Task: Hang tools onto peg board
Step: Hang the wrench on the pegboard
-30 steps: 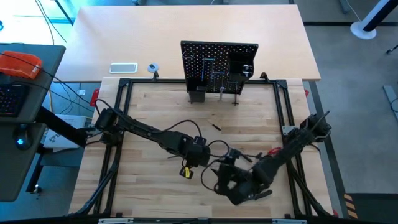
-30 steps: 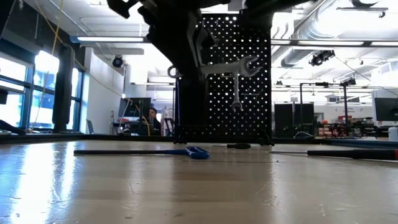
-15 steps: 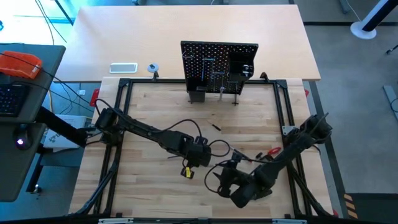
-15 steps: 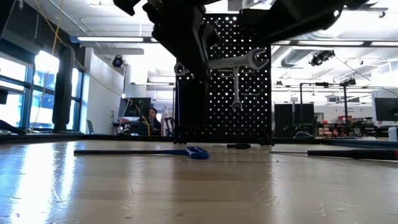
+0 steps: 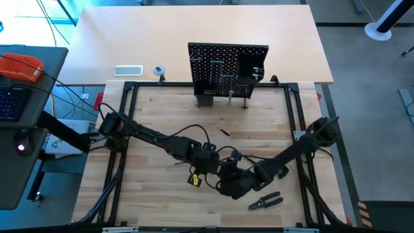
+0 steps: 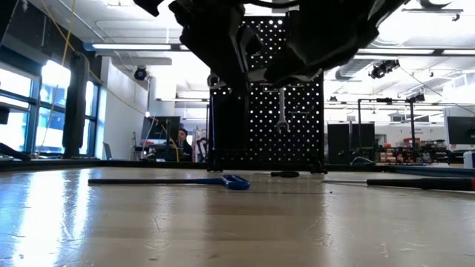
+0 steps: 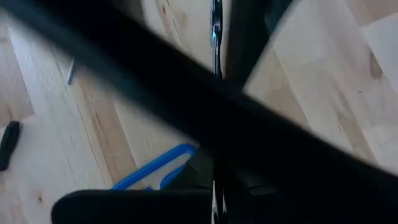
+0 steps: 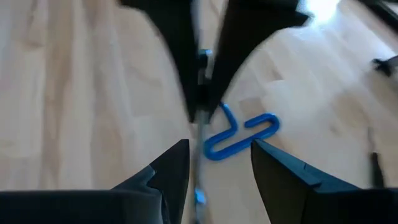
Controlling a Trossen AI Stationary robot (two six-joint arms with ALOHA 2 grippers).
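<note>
High view: we are finding the left gripper (image 5: 206, 162) and right gripper (image 5: 226, 181) meeting nose to nose at lower centre of the table (image 5: 155, 116). The board (image 5: 220, 65) is standing upright at top centre, well apart from both. Pliers (image 5: 265, 202) are lying at lower right.

Low view: both arms are blocking the upper centre. One hung wrench (image 6: 282, 111) is dangling on the board, and the blue key (image 6: 234, 182) is lying flat on the table.

Left wrist view: the left jaws are clamped together on a thin silver wrench (image 7: 216, 25), seen edge-on above the blue key.

Right wrist view: the right fingers (image 8: 168, 174) are standing apart, one on either side of the wrench's near end without gripping it. We are judging this a handover, so that the wrench can be regripped for hanging.
</note>
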